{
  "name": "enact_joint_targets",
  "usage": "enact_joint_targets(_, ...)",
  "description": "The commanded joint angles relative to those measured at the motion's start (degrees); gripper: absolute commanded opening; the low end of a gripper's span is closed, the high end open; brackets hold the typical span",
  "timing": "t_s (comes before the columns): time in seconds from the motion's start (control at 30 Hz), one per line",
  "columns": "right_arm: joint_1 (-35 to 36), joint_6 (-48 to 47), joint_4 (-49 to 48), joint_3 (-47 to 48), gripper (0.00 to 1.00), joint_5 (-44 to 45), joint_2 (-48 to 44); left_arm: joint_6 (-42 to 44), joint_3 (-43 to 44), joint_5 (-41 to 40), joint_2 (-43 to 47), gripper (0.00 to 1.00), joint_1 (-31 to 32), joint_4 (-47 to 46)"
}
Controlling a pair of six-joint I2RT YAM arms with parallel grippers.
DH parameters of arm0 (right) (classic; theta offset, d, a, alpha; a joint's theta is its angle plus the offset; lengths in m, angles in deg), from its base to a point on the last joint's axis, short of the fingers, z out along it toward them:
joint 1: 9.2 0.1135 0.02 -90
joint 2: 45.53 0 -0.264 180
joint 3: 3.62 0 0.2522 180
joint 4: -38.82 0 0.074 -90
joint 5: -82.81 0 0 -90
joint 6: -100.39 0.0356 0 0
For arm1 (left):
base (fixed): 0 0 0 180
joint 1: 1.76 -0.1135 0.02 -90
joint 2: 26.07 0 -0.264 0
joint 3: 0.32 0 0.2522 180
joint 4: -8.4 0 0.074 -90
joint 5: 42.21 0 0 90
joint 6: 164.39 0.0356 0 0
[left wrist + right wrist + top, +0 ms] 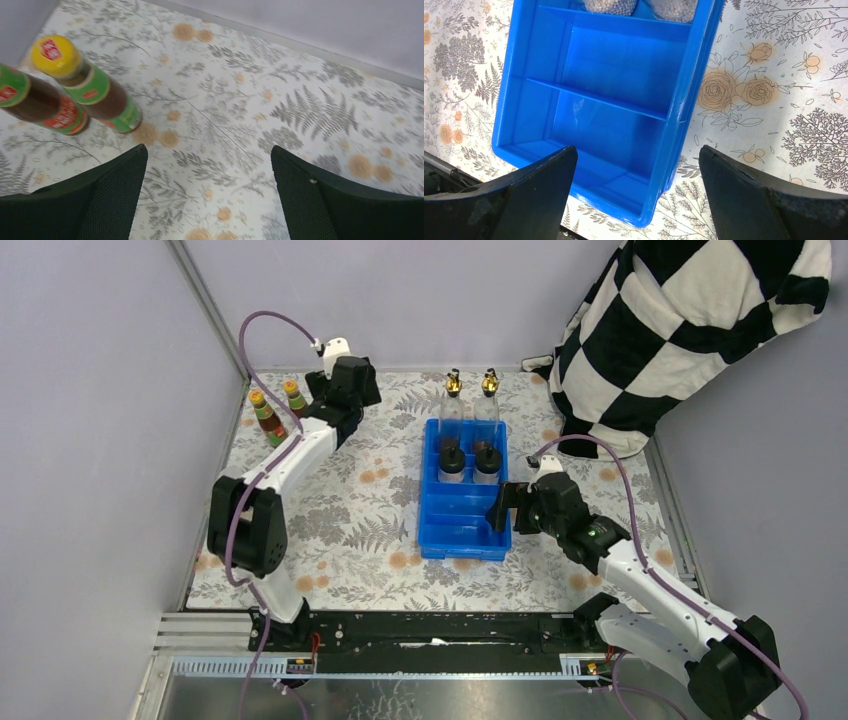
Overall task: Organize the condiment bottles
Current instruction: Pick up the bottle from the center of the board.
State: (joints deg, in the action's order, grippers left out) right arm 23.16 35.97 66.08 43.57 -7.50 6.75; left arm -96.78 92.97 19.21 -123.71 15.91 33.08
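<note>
Left hand [208, 150]: both fingers [115, 195] spread wide with nothing between them but bare floral worktop [350, 510], so nothing is gripped. In the left wrist view two dark sauce bottles stand upright and close together at about 10 o'clock of the hand, the yellow-capped one [85, 82] nearer the fingers and its partner [35, 102] just beyond it at the frame edge. In the top view the same pair sits at the far left corner of the worktop, at roughly 9 o'clock of the hand. Right hand [638, 150]: fingers equally wide apart and holding nothing, poised over the near right part of the blue divided tray [460, 530], whose right wall runs up between them in the right wrist view. Whether the fingers touch the tray cannot be told. At 11 o'clock of this hand in the top view, two squat black-capped bottles [452, 462] [488, 462] stand side by side inside a compartment towards the tray's far end, and their pale granular contents show at 12 o'clock in the wrist view. Farther on at 12 o'clock stand two tall clear gold-spouted bottles [453, 390] [489, 388]; whether they are inside the farthest compartment or just behind the tray cannot be told. A black-and-white checkered cloth [690, 330] hangs at 1 o'clock, over the far right corner.
</note>
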Motion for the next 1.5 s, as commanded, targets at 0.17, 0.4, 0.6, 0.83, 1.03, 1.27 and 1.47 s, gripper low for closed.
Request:
enact_joint_targets(0.17,0.28,-0.20,-1.31,0.23,1.00,-0.52,1.89,5.55,6.02,-15.95,-3.77,0.96,-3.45,-0.87)
enact_joint_targets(0.4,0.26,-0.01,-3.35,0.62,1.00,-2.12,5.97,3.77,7.16,-9.84,-7.55,0.97,-8.90,-3.25)
enact_joint_targets(0.6,0.26,0.80,-5.17,-0.52,1.00,-3.29,7.48,1.13,4.20,-12.54,-10.60,0.96,-10.14,-8.21)
enact_joint_targets(0.83,0.29,1.66,-7.73,-2.30,1.00,-4.40,9.63,1.48,2.20,-14.13,-11.40,0.97,-10.44,-13.09)
enact_joint_targets(1.03,0.25,1.81,-9.01,-2.77,1.00,-5.22,11.01,2.35,3.30,-16.76,-12.93,0.96,-10.97,-15.08)
enact_joint_targets(1.27,0.29,1.66,-9.71,-3.48,1.00,-5.42,11.84,2.69,4.34,-17.30,-14.94,0.78,-12.32,-16.17)
enact_joint_targets(1.47,0.26,2.44,-11.36,-4.44,1.00,-6.88,13.21,3.05,3.41,-17.40,-14.11,0.62,-12.74,-18.06)
